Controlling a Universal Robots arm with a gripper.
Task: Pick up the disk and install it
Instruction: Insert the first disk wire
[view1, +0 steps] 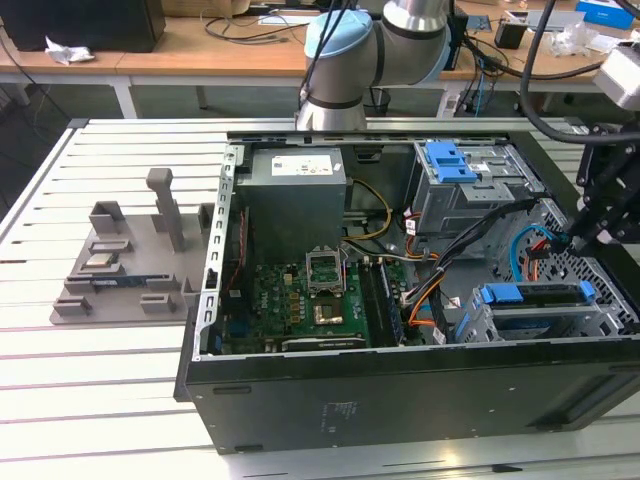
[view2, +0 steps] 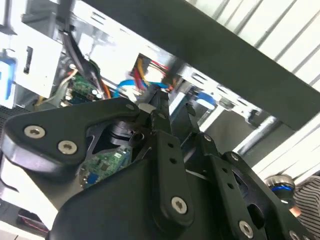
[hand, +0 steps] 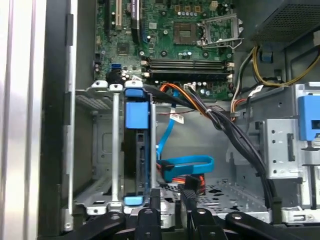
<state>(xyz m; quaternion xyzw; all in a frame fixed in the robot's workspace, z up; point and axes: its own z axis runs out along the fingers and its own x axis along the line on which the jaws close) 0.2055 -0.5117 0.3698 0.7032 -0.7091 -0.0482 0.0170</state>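
Observation:
The disk (view1: 531, 296) sits in the drive cage at the open computer case's corner nearest the camera, on the exterior view's right. Its blue bracket faces up. In the first wrist view the disk (hand: 137, 150) stands edge-on between the cage's metal rails, blue tabs at both ends. My gripper (view1: 592, 232) hovers above the case's side wall on the exterior view's right, a little beyond the cage and apart from the disk. In both wrist views the fingers (hand: 155, 205) stand close together with nothing between them, and the gripper (view2: 179, 122) points into the case.
A grey power supply (view1: 296, 190) and the green motherboard (view1: 300, 300) lie at the case's left in the exterior view. A second bay with a blue latch (view1: 449, 160) sits behind. Blue and orange cables (hand: 186, 165) run beside the cage. A grey fixture (view1: 130, 255) stands on the slatted table.

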